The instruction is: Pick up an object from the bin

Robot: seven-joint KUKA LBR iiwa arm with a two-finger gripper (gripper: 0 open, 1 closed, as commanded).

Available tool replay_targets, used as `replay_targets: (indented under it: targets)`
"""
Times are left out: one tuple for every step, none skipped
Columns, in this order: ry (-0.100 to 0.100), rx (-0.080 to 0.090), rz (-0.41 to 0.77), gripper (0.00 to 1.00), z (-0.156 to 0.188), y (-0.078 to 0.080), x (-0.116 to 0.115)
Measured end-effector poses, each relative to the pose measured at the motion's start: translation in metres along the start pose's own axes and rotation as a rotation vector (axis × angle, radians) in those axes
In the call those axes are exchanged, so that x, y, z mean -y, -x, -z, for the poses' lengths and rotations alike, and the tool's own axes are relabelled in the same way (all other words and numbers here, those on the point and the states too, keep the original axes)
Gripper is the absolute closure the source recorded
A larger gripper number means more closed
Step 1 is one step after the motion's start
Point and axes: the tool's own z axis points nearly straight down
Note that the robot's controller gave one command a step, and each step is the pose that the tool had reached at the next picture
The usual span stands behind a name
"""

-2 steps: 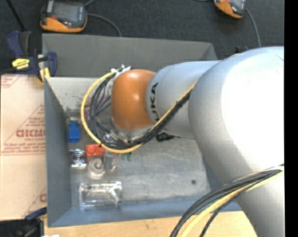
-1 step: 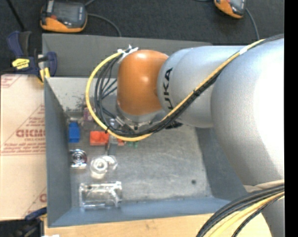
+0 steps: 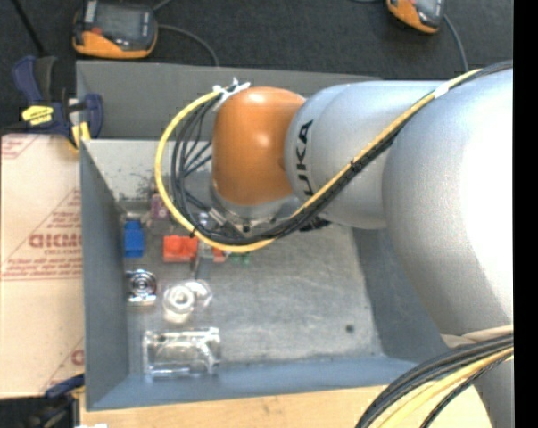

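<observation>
The bin (image 3: 295, 306) holds 6 clear things, all in its left half. Leftmost is 1 blue block (image 3: 133, 237), with 1 metal disc (image 3: 142, 286) below it. Next comes 1 pink piece (image 3: 157, 208) near the far wall. Then 1 orange block (image 3: 177, 248), 1 clear box (image 3: 181, 350) by the near wall, and 1 clear cap (image 3: 184, 300) between them. The gripper (image 3: 200, 250) sits just right of the orange block, under the arm's orange cover (image 3: 251, 145). Whether it is spread or closed cannot be told.
</observation>
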Motion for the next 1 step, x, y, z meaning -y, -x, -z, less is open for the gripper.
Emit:
replay_targets:
  targets:
    - [0.001, 0.002, -0.002, 1.0, 0.0365, 0.002, 0.0001]
